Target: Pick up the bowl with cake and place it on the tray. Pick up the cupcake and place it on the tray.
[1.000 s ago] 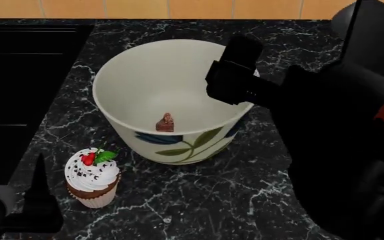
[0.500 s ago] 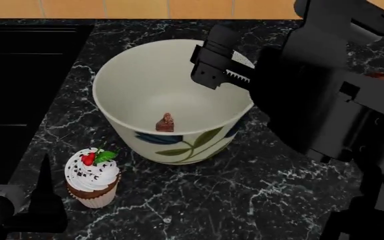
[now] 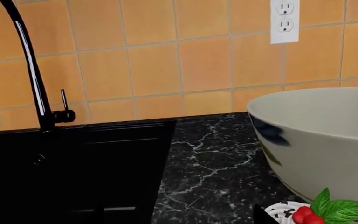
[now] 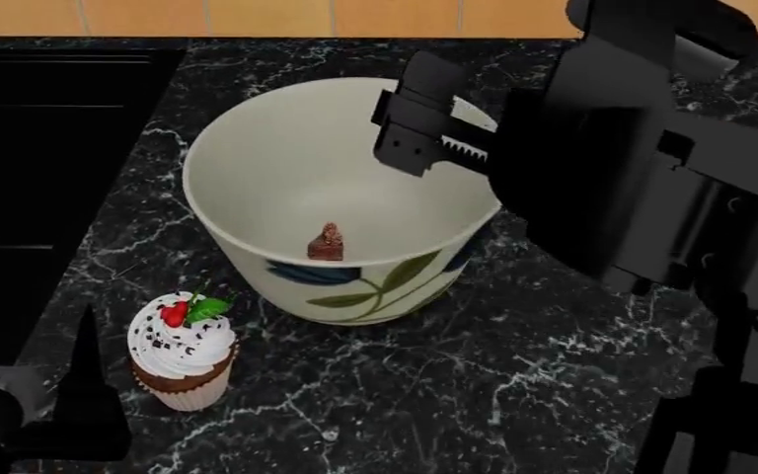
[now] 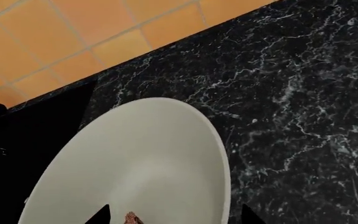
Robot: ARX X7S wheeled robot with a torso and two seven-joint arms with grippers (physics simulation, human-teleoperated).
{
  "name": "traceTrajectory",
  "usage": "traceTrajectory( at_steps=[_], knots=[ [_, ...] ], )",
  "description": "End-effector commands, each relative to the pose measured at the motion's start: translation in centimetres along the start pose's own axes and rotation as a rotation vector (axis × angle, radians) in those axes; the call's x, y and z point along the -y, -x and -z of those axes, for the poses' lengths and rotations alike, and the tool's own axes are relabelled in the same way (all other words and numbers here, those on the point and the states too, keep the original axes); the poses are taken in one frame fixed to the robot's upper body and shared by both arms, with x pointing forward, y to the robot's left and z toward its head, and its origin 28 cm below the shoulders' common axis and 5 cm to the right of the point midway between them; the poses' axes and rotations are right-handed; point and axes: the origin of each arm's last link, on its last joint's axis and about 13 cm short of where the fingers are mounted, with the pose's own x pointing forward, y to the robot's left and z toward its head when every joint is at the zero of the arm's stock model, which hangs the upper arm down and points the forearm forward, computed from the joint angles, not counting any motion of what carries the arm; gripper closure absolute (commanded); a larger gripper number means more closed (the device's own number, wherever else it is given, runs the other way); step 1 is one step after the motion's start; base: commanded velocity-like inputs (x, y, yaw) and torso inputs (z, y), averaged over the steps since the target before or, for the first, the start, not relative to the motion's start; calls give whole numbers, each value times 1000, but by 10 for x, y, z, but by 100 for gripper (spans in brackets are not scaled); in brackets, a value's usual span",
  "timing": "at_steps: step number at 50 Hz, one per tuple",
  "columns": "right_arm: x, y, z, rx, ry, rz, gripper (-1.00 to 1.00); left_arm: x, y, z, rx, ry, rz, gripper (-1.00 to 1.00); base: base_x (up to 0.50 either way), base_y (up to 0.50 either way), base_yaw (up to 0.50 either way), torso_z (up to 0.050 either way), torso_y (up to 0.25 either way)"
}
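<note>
The large cream bowl (image 4: 352, 286) with a blue flower stands on the black marble counter. The tiny brown cake (image 4: 327, 242) lies on its bottom. My right gripper (image 4: 409, 146) hangs open over the bowl's right rim. In the right wrist view the gripper (image 5: 173, 218) has one fingertip (image 5: 98, 217) inside the bowl (image 5: 154, 158) and the other outside, with the cake (image 5: 131, 218) between them. The cupcake (image 4: 182, 351) stands in front of the bowl on the left. My left gripper (image 4: 83, 390) is open and empty just left of it. The left wrist view shows the cupcake (image 3: 319, 213) and bowl (image 3: 322, 135). The tray is hidden.
A black sink (image 4: 37, 148) lies left of the bowl, with a black faucet (image 3: 33, 70) behind it. An orange tiled wall (image 3: 185, 60) with a white outlet (image 3: 285, 21) backs the counter. My right arm (image 4: 655, 197) covers the counter's right side.
My right gripper has moved left and back over the bowl's right rim, and the arm behind it has risen. The bowl, cake and cupcake have not moved. The left gripper barely shifted.
</note>
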Motion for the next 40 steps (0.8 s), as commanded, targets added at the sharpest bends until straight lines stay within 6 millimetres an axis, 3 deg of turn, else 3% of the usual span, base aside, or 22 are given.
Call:
traceTrajectory(
  at_steps=[1,8,23,40],
  knots=[
    [4,0,-32,-102,-163,-20,-100,-2,-6,2,-5,30,15,-100,0,0,0,0,0],
    [9,5,-48,-81,-243,37,-100,0,-10,6,-18,30,20,-100,0,0,0,0,0],
    [19,-21,-68,-423,-343,12,-100,2,-12,6,-25,26,25,-100,0,0,0,0,0],
    [25,-32,-53,-556,-367,-1,-100,1,-10,7,-22,28,19,-100,0,0,0,0,0]
  ],
)
